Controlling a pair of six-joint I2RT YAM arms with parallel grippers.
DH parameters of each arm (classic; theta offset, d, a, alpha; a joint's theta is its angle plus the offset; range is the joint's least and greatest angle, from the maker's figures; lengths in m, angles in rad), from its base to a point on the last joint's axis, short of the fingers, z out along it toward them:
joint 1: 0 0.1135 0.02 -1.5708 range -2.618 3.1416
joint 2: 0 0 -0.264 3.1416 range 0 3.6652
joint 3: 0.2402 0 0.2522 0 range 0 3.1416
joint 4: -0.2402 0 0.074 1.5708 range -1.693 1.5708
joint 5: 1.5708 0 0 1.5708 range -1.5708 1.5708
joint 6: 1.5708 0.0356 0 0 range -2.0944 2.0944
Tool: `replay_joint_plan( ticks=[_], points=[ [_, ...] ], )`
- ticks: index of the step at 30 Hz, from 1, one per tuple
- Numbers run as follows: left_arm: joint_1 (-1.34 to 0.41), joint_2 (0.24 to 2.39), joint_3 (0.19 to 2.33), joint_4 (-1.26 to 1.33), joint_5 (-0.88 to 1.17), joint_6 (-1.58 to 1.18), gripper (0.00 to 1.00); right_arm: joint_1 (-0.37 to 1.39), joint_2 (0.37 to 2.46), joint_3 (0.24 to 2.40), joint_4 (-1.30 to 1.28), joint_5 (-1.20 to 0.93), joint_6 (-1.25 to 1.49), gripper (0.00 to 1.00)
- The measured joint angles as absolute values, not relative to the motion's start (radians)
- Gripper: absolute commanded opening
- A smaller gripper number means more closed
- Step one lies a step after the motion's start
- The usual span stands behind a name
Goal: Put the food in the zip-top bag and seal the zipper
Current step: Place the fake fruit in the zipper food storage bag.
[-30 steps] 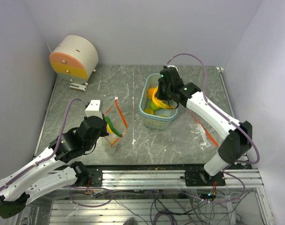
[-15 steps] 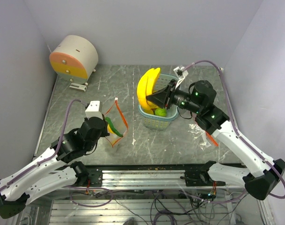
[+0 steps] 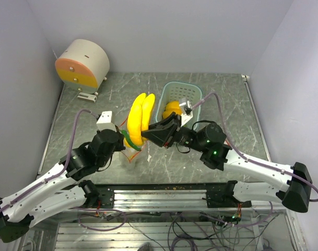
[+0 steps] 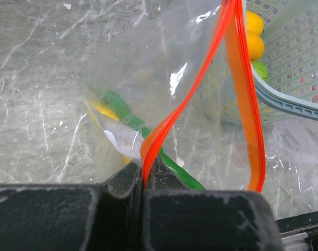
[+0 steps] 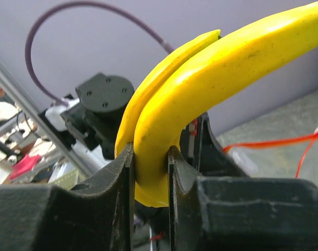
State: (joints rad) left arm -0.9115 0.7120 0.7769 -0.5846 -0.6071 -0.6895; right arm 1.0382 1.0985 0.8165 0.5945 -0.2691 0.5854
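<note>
My right gripper [image 3: 150, 134] is shut on the stem end of the yellow banana [image 3: 138, 117] and holds it in the air over the zip-top bag [image 3: 128, 152]. The right wrist view shows the banana [image 5: 226, 68] pinched between the jaws of that gripper [image 5: 151, 167]. My left gripper [image 4: 144, 175] is shut on the red-orange zipper strip [image 4: 200, 73] and holds the clear bag [image 4: 148, 78] open. The long green pepper [image 4: 119, 104] lies inside the bag. The mango [image 3: 173, 109] and the round green fruit [image 4: 260, 69] sit in the teal basket [image 3: 196, 92].
The teal basket [image 4: 289, 102] stands just right of the bag, close to the right arm. A round cream and orange drum [image 3: 83, 64] stands at the back left. An aluminium rail [image 3: 190, 191] runs along the near edge. Walls close in the left, back and right.
My right arm has lifted the banana out of the basket and swung it left, to just above the bag's mouth. My left gripper has kept its hold on the zipper strip.
</note>
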Motion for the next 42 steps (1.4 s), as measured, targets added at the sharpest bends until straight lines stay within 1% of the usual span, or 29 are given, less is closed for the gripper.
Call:
replay_joint_plan(
  ticks=[8,13,23,28,32,42],
  points=[
    [-0.912,0.702,0.777,-0.574,-0.582,-0.718,0.07,1.070,1.214,0.753,0.834,-0.124,0.603,0.00],
    [-0.912,0.698,0.777,-0.572,-0.577,-0.723,0.07,1.078,1.279,0.721,0.897,-0.083,0.634,0.00],
    [-0.912,0.700,0.777,-0.563,-0.570,-0.726,0.07,1.097,1.345,0.710,0.990,-0.009,0.681,0.00],
    [-0.912,0.711,0.778,-0.557,-0.564,-0.723,0.07,1.116,1.399,0.685,0.968,0.042,0.678,0.00],
    [-0.911,0.723,0.779,-0.565,-0.564,-0.714,0.07,1.139,1.397,0.680,0.918,0.112,0.645,0.00],
    [-0.908,0.727,0.792,-0.590,-0.572,-0.695,0.07,1.225,1.403,0.770,0.647,0.295,0.426,0.00]
  ],
)
